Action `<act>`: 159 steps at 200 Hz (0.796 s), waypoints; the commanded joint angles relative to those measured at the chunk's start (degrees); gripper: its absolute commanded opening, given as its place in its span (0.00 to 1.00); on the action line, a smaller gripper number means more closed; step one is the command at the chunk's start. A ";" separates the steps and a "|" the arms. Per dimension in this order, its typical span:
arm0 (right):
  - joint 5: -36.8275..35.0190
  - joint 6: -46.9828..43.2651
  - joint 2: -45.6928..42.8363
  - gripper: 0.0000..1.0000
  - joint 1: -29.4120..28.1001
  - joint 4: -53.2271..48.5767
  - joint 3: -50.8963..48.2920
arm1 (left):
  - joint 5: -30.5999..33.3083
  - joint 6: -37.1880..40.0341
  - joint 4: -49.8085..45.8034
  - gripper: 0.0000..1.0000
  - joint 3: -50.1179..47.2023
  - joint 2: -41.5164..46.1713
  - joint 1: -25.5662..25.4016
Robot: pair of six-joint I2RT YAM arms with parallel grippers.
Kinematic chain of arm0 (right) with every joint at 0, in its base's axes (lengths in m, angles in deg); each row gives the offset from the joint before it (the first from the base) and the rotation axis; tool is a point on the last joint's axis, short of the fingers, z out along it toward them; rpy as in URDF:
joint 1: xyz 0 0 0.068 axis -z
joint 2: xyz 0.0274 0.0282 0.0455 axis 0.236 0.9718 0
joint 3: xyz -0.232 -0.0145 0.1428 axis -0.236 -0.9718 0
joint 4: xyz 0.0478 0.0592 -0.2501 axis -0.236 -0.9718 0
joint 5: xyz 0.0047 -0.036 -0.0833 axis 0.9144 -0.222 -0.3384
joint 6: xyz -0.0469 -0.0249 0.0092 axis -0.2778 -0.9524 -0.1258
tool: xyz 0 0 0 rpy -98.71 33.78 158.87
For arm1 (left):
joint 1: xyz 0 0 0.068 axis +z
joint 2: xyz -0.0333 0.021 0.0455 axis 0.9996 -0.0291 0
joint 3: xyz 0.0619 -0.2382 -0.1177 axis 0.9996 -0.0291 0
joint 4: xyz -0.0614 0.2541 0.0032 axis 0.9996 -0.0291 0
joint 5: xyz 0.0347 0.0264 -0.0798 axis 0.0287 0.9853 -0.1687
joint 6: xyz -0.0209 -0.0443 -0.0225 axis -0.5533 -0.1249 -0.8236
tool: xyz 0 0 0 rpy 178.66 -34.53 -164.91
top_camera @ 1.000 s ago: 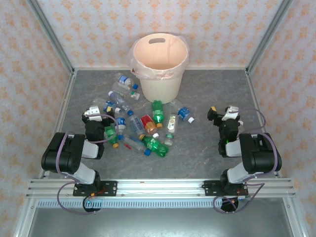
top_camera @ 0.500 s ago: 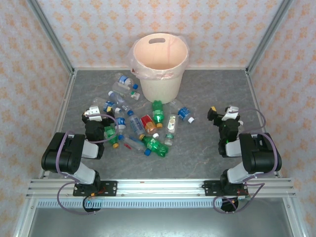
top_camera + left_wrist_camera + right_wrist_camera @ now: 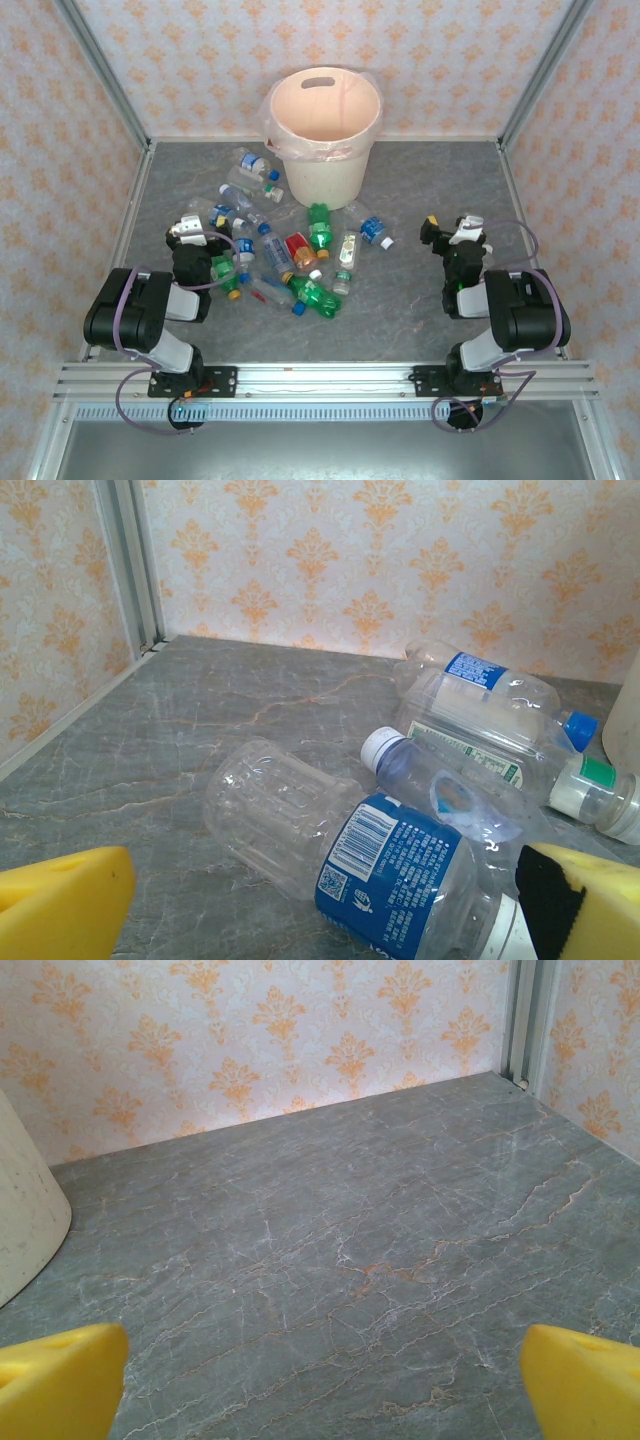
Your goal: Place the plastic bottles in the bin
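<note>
We had binned nothing: the bin (image 3: 322, 150) was empty, plastic bottles (image 3: 290, 255) strewn across the bench (image 3: 420, 180), left hand (image 3: 320, 905) and right hand (image 3: 320, 1380) spread wide, empty.

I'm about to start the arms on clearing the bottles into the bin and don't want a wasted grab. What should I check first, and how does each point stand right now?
1. Left jaws open and empty: ok.
2. Right jaws open and empty: ok.
3. Bin upright, mouth unblocked: ok.
4. A bottle in front of the left jaws: ok, the blue-labelled clear bottle lies on its side just ahead.
5. That bottle free of its neighbours: cannot tell; the white-capped bottle lies close behind it.
6. A bottle in front of the right jaws: not ok, bare table ahead.
</note>
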 commanded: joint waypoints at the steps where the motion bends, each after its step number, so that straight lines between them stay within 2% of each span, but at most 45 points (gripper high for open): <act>1: -1.10 0.18 0.31 1.00 -0.21 0.24 1.39 | 0.16 0.12 0.91 1.00 1.20 -0.10 0.10; 44: -1.13 0.20 0.05 1.00 -0.21 0.66 1.16 | -0.38 -0.40 0.80 1.00 1.28 -0.06 0.67; 62: -2.39 0.66 -3.26 1.00 -0.21 -4.61 2.55 | 2.40 -1.44 -3.45 1.00 2.39 2.97 0.64; 82: -6.63 3.07 -8.42 1.00 -0.21 -15.20 5.88 | 5.50 -2.56 -18.84 1.00 7.65 9.40 0.63; 100: -9.48 6.09 -12.81 1.00 -0.22 -21.48 8.02 | 10.71 -9.82 -36.94 1.00 15.93 14.79 0.78; 125: -16.55 16.95 -18.39 1.00 -0.10 -35.68 13.66 | 9.34 -16.37 -60.08 1.00 28.52 17.81 0.75; 144: -21.65 28.19 -21.69 1.00 0.35 -52.55 20.99 | 7.04 -21.92 -68.94 1.00 33.20 18.95 0.73; 159: -21.28 31.86 -22.68 1.00 1.01 -60.95 24.34 | 2.85 -25.58 -70.56 1.00 33.28 20.33 0.71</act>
